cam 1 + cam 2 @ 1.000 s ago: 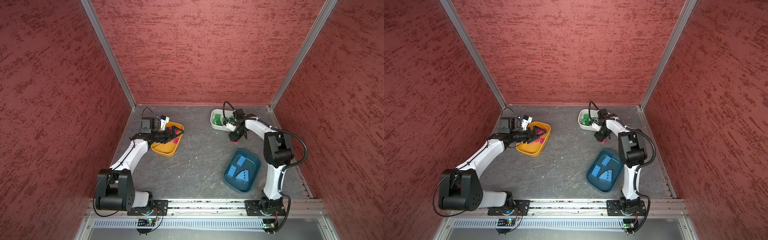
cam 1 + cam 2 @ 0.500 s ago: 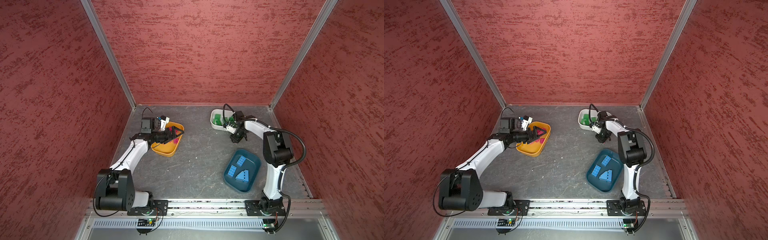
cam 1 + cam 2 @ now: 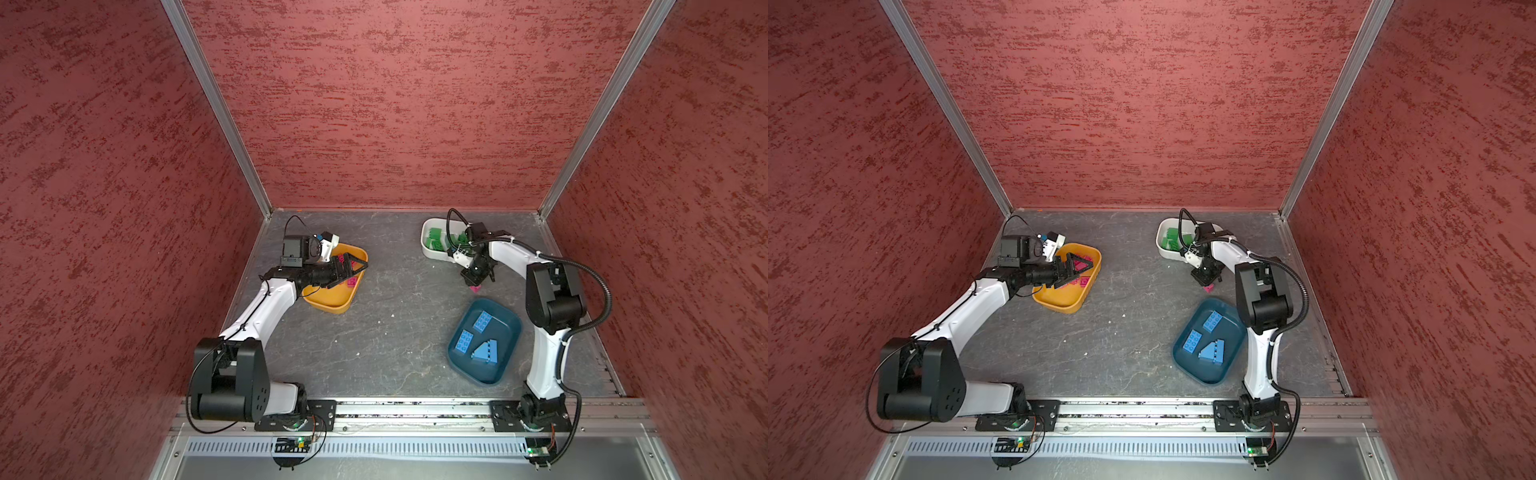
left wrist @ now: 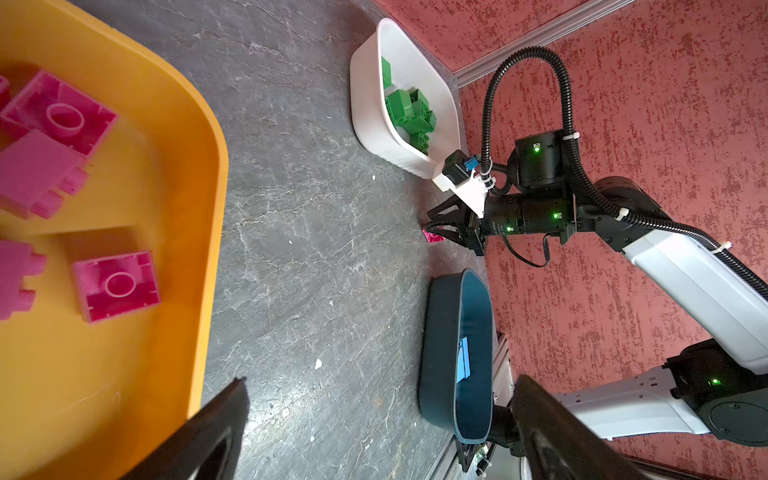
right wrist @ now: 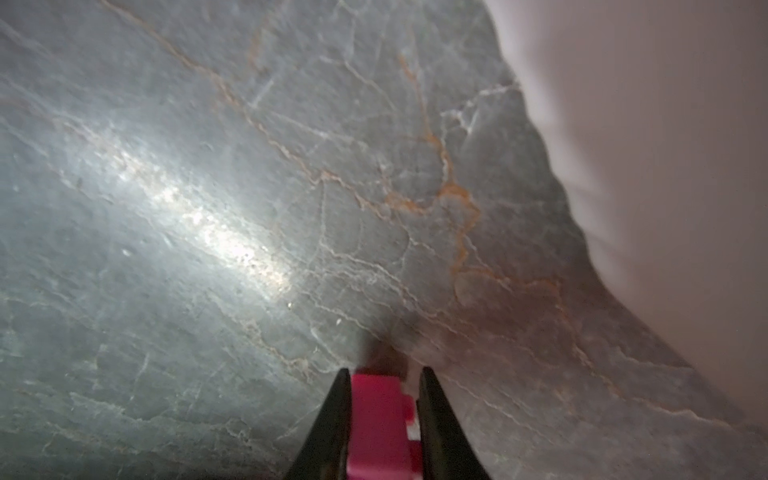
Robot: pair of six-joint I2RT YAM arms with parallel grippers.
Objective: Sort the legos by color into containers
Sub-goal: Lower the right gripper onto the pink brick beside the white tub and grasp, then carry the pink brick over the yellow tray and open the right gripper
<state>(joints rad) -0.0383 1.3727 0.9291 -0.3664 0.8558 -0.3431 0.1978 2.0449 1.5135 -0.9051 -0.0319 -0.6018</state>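
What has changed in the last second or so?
The right gripper came down a little and closed on the pink brick lying beside the white bin. The left gripper stayed open over the yellow bin. Nothing else moved.

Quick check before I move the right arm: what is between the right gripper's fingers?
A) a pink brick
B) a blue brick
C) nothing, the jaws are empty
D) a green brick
A: in the right wrist view the right gripper is closed on a pink brick. In a top view it sits low over the table between the white bin and the teal bin.
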